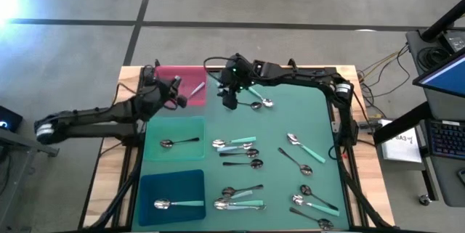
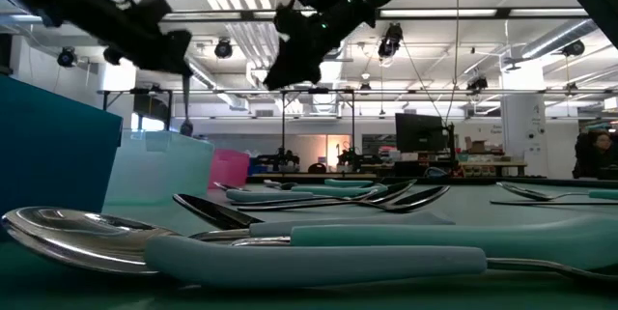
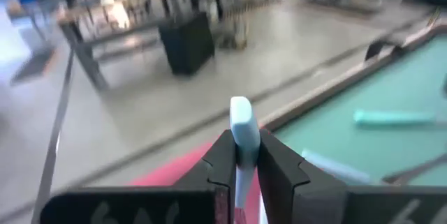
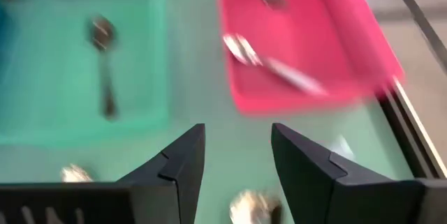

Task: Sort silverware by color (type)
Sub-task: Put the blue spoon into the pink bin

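My left gripper (image 1: 174, 91) sits toward the upper left of the overhead frame, over the pink rectangular plastic tray (image 1: 168, 75). Its two dark fingers (image 3: 222, 161) are closed tight on a utensil with a pale mint-teal plastic handle (image 3: 241, 123), whose rounded end sticks up between them in my left wrist view. I cannot see that utensil's head.

My right gripper (image 1: 229, 99) is at upper centre of the overhead frame, just right of the pink tray, above the green mat (image 1: 320, 128). Its fingers (image 4: 178, 158) stand well apart with nothing between them.

A pale-handled utensil (image 4: 269, 67) lies at an angle inside the pink tray. The pale green tray (image 1: 174, 128), below the pink one, holds a black-handled spoon (image 1: 179, 142). The dark blue tray (image 1: 171, 182), at the lower left, holds a teal-handled spoon (image 1: 178, 204).

The remaining silverware lies loose on the mat: two spoons (image 1: 260, 103) just right of my right gripper, a cluster of teal-handled and black-handled spoons (image 1: 238, 146) at centre, another cluster (image 1: 240, 198) at lower centre, and several more (image 1: 309, 182) toward the lower right.
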Controlling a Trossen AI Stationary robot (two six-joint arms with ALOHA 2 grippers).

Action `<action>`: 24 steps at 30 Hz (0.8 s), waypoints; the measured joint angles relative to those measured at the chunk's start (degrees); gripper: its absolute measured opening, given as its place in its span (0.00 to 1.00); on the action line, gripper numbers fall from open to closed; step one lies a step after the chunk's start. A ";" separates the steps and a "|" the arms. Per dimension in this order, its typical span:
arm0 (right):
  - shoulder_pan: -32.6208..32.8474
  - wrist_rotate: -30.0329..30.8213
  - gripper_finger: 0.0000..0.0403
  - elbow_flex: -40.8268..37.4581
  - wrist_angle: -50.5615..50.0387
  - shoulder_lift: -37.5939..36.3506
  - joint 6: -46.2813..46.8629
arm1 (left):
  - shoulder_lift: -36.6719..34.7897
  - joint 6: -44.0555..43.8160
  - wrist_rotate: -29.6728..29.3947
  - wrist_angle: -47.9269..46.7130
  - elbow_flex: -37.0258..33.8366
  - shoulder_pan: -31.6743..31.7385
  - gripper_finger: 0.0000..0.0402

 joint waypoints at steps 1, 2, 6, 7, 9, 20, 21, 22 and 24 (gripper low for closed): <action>-0.13 1.55 0.38 0.00 -2.28 0.00 0.38 | 0.49 -0.64 1.94 -1.65 0.00 2.18 0.05; -0.28 2.99 0.37 0.00 -4.33 0.00 0.38 | 1.01 -1.06 3.94 -2.67 0.00 4.27 0.05; -0.55 5.14 0.35 0.00 -12.25 0.02 0.69 | 4.35 -1.23 9.57 -6.00 0.00 11.02 0.05; -0.48 5.62 0.35 0.00 -13.81 0.05 0.89 | 5.21 -1.25 10.78 -6.30 0.00 12.11 0.05; -0.48 5.98 0.34 0.00 -16.25 0.07 1.72 | 6.83 -1.23 13.41 -6.19 0.00 13.47 0.05; -0.48 6.04 0.34 0.02 -25.93 0.07 5.00 | 13.29 -1.19 17.13 -4.71 -0.29 13.97 0.22; -0.48 6.03 0.34 0.03 -26.64 0.07 5.33 | 13.30 -1.23 18.05 -3.42 0.26 13.97 0.25; -0.46 6.02 0.34 0.07 -27.57 0.07 5.62 | 13.55 -1.24 19.57 -2.83 0.87 13.97 0.27; -0.39 6.04 0.34 0.09 -29.66 0.07 6.53 | 14.20 -1.50 23.22 -3.77 1.94 13.97 0.30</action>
